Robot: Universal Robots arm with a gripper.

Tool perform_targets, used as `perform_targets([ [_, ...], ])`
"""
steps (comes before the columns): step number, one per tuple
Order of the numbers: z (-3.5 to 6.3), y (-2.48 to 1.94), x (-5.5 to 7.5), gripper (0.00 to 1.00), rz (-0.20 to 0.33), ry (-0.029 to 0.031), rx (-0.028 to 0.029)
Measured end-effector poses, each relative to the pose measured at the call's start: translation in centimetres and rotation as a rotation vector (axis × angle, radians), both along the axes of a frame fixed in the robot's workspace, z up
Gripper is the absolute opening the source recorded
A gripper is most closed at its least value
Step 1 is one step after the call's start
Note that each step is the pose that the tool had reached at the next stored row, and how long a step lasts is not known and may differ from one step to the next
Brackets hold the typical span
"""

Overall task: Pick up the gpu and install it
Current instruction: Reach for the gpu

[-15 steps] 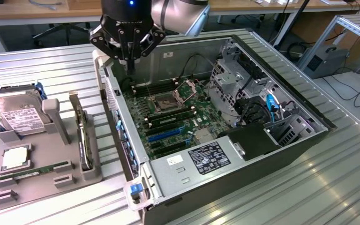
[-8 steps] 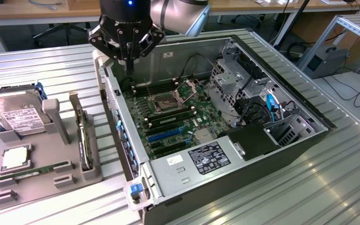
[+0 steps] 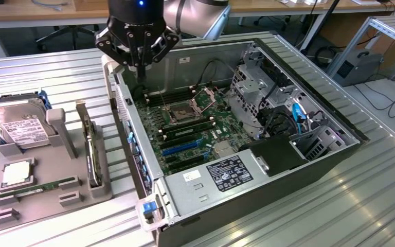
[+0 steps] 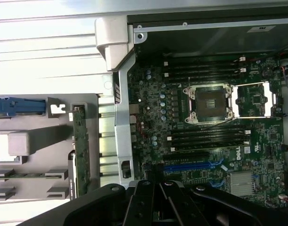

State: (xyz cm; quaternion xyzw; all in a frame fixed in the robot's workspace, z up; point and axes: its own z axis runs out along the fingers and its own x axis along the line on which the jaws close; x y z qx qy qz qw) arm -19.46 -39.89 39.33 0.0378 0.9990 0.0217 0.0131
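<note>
Ribbed metal table carries everything we see, with desks beyond its far edge. Nearest us, a grey tray sits by the table's edge on the exterior view's left. An open computer case lies just beside it, its near corner cut off by the picture. On the tray's near part lie a slim green memory stick and a square processor. Further back a hard drive stands upright, partly hidden by a grey post.

The gpu stands on its long edge in a slot along the tray's edge that faces the case. Its long axis runs from the tray's near edge to its far edge. Its lower part is sunk in the slot, we see it almost edge-on, and we cannot make out its faces or tell its ends apart.

Inside the case the motherboard lies face up. Above the case's far corner next to the tray hangs the gripper, fingers pressed together on nothing, well apart from the gpu. Its arm is cut off at the picture's upper edge.
</note>
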Motion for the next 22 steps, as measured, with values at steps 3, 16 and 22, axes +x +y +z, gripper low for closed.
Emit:
perform_targets([
  [3, 0.00, 0.00, -0.10, 0.11, 0.000, 0.0000, -0.0001],
  [16, 0.00, 0.00, -0.46, 0.11, 0.000, 0.0000, 0.0000],
  [22, 0.00, 0.00, -0.65, 0.11, 0.000, 0.0000, 0.0000],
])
